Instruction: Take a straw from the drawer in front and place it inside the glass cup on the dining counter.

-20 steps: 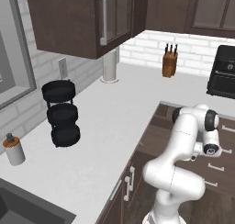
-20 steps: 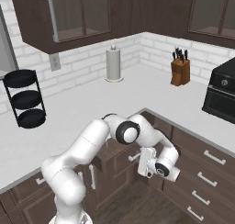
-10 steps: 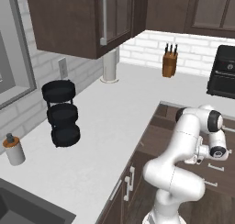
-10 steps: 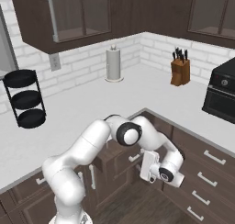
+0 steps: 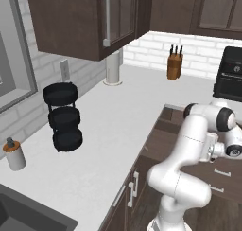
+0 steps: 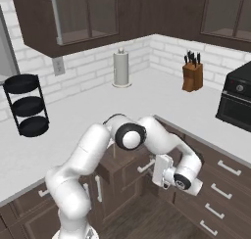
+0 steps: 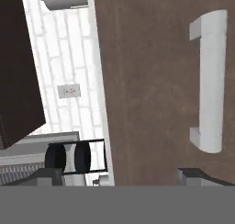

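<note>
1. Close before the hand camera, the drawer [image 7: 151, 81] front is a flat dark brown wood panel with faint grain, carrying a small silver bar handle [image 7: 209, 81] on two short posts.
2. Low at that view's edge, the pincer [image 7: 119, 176] has its two dark fingertips [image 7: 195, 176] spread wide apart with nothing between them; the handle lies just past the right-hand tip, apart from it.
3. Seen from the right base camera, the pincer [image 6: 159, 170] sits at the end of the bent white arm, facing the drawer [image 6: 132, 167], which stands pulled out from the cabinet row below the desk [image 6: 88, 115] edge.
4. Inside the open drawer, a very thin pale stick, the straw [image 6: 114, 149], shows just beside the arm's elbow; how it lies I cannot tell.
5. Farther back on the white desk stand a black three-tier rack [image 6: 27, 106], a paper towel roll [image 6: 121, 68] and a wooden knife block [image 6: 192, 75] against the brick wall.
</note>
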Robot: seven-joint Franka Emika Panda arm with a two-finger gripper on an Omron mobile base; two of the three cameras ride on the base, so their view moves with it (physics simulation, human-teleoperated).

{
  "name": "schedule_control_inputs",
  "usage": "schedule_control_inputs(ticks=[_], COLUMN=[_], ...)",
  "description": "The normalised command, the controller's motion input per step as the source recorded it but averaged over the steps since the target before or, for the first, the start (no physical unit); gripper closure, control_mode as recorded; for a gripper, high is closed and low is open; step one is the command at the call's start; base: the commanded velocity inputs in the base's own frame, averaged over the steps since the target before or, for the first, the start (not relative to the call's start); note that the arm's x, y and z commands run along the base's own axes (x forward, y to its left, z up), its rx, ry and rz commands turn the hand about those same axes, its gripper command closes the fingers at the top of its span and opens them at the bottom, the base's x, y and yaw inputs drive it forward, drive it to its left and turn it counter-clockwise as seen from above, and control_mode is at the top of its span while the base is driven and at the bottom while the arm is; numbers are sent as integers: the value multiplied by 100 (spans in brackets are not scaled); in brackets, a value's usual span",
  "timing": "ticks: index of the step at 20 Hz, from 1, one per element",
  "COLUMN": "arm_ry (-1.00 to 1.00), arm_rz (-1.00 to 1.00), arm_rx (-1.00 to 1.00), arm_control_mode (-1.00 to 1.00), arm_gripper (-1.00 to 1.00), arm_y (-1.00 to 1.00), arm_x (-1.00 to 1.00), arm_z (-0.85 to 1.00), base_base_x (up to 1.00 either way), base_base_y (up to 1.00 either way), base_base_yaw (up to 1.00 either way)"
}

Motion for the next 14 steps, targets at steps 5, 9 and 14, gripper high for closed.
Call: schedule_control_inputs(ticks=[5,9,14], arm_ry=[-9,-5,-3], arm_rz=[0,0,0], arm_rx=[-18,-25,-25], arm_control_mode=[-100,-100,-100], arm_gripper=[-100,-100,-100], arm_y=[18,30,25], arm_x=[0,0,0], arm_z=[90,79,74], base_base_x=[0,0,0], base_base_y=[0,0,0], base_base_yaw=[0,0,0])
